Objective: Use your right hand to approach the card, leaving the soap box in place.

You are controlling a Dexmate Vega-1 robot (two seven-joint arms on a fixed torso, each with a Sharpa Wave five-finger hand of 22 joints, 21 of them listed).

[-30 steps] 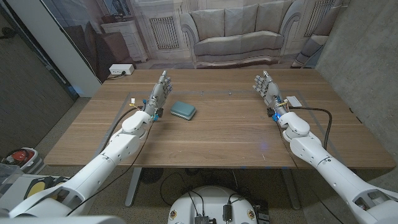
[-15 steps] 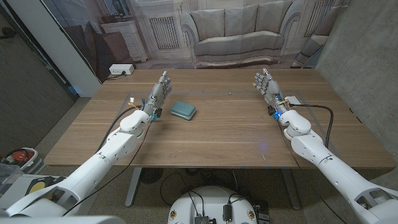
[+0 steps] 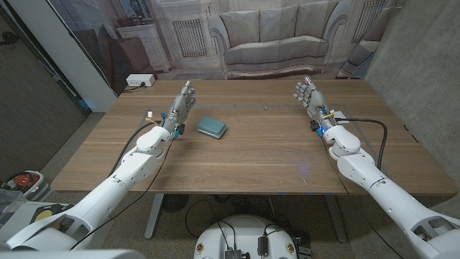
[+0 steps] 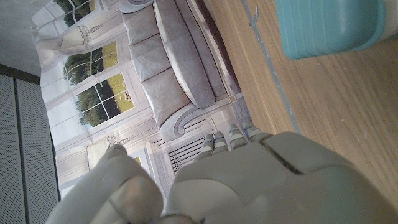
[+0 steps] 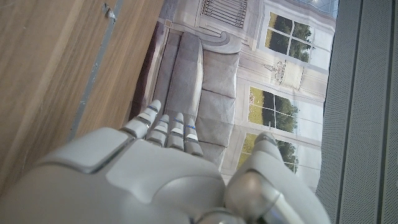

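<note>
- Since a second ago we see our right hand (image 3: 307,96) raised slightly, now covering most of the card (image 3: 340,113); it holds nothing, fingers spread.
- Our left hand (image 3: 181,106) has shifted slightly left, released, just beside the soap box (image 3: 212,127).
- Bare tabletop (image 3: 259,151) stretches between the soap box and our right hand.

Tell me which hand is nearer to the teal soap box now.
Left. The left hand stands just beside the soap box, apart from it. The right hand is far across the table, holding nothing.
</note>
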